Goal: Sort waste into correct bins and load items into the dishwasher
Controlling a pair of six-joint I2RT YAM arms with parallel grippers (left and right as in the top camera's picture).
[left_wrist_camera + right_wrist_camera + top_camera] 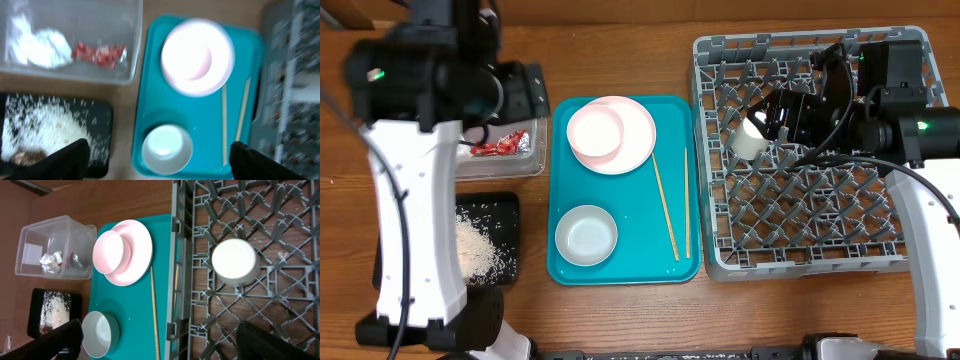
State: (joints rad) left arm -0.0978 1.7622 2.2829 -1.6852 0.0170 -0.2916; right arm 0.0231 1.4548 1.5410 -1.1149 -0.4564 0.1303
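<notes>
Overhead, the white cup (750,138) sits among the pegs of the grey rack (800,268), close below the right claw (160,326). That claw's jaws stand wide with nothing between them, so the cup seems set there for washing and let go. The left claw (159,146) hangs over the waste side, and its jaws are also wide and empty.

The clear tub (532,160) holds the crumpled napkin (42,45) and the red wrapper (500,147). The rice (480,250) lies in the black tray (508,205), so dry rubbish and food scraps look sorted apart.

On the teal tray (630,225) a pink bowl (594,130) is stacked on a plate (638,140), with a second bowl (586,236) nearby. Two chopsticks (666,205) lie along the tray's edge nearest the rack. Loading those into the rack is what remains, I judge.
</notes>
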